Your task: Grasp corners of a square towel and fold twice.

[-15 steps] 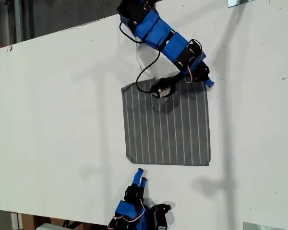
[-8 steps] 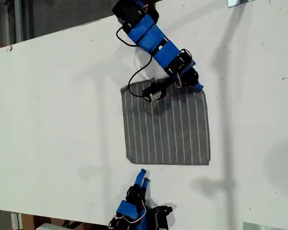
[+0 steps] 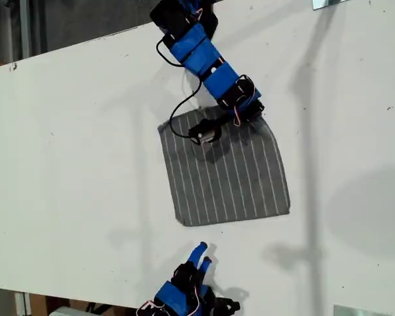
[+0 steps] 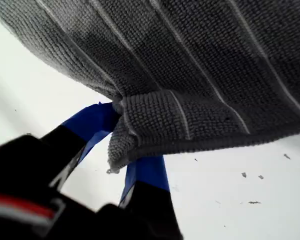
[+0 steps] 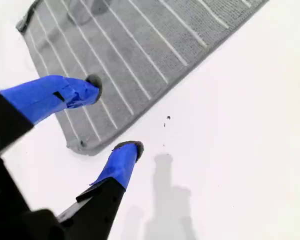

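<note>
In the exterior view the towel (image 3: 224,171) lies flat on the white table (image 3: 72,151), a little askew, near the middle of the picture. My first gripper (image 3: 250,112) comes in from the top of the exterior view and sits on the towel's far edge, toward the exterior view's right corner of that edge. My second gripper (image 3: 201,253) stands at the bottom of the exterior view, just off the towel's near edge, beside its corner (image 3: 180,220) on the exterior view's left, apart from the cloth.

In the first wrist view my first gripper (image 4: 121,145) has its blue jaws closed on a bunched fold of the towel (image 4: 200,65) at its hemmed edge; the cloth is lifted and drapes away above the table (image 4: 240,200).

In the second wrist view my second gripper (image 5: 115,117) stands wide, holding nothing. The towel's corner (image 5: 82,146) lies between the two blue fingers (image 5: 121,165), flat on the table (image 5: 240,125); whether the fingertips touch the cloth I cannot tell.
</note>
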